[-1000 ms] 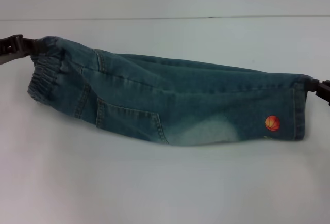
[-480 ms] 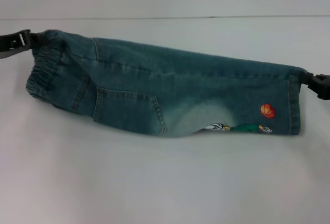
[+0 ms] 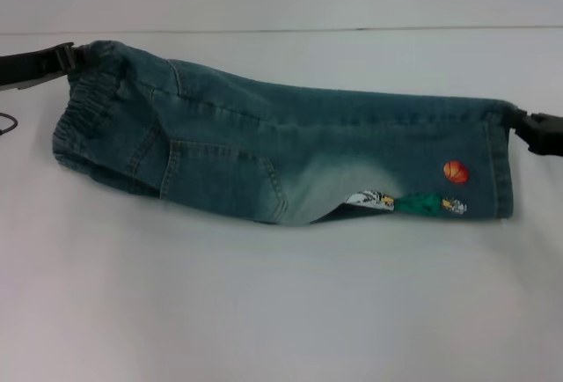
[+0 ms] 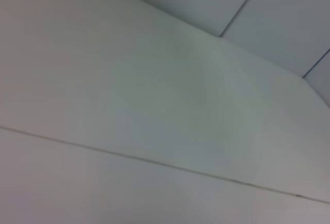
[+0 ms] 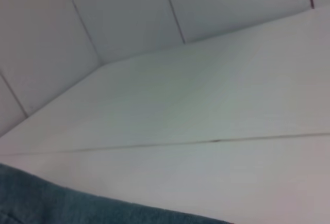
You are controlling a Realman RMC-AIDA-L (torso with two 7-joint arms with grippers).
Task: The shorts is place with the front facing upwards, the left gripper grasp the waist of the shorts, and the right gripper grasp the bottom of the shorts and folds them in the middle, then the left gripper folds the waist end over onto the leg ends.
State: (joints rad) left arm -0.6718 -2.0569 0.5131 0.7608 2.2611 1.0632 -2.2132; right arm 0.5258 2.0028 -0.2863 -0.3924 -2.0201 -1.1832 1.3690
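The shorts (image 3: 290, 157) hang stretched sideways between the two arms over a white table (image 3: 264, 312), folded lengthwise so that the far long edge is raised and the near edge droops toward the surface. The near edge appears to touch or nearly touch the table around the middle; exact contact cannot be told.

The left gripper (image 3: 66, 58) is at the far left of the head view, clenched on the upper corner of the waist (image 3: 84, 118). The ruffled elastic band hangs below the grip and faces left. A thin dark cable (image 3: 7, 125) shows at the left border beside the band.

The right gripper (image 3: 521, 123) is at the far right edge, clamped on the upper corner of the leg ends (image 3: 501, 171). The stitched hem runs down from the grip, close to upright.

A pale faded patch (image 3: 330, 184) lies near the middle of the front layer. An orange ball (image 3: 455, 172) is printed near the hem. Below it, part of a colourful cartoon print (image 3: 413, 203) shows where the front layer lifts from the layer behind. A back pocket (image 3: 220, 179) sits on the left half of the cloth.

The left wrist view shows only white surfaces and seams. The right wrist view shows the same, with a strip of denim (image 5: 77, 208) along one edge.
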